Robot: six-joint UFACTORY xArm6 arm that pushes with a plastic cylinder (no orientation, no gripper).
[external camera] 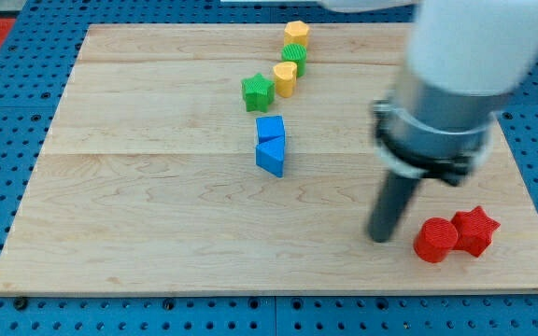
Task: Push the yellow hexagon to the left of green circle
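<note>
The yellow hexagon [296, 34] sits at the view's top centre on the wooden board [138, 187]. The green circle [294, 55] touches it just below. A yellow heart-like block [285, 78] lies below the circle, and a green star [257, 91] is to its lower left. My tip [379, 237] rests on the board at the view's lower right, far below and right of the hexagon, just left of the red blocks.
A blue cube [270, 128] and a blue triangle [271, 156] sit together at the board's centre. A red cylinder [434, 240] and a red star [475, 230] lie at the lower right. The arm's grey body [446, 93] hides the board's upper right.
</note>
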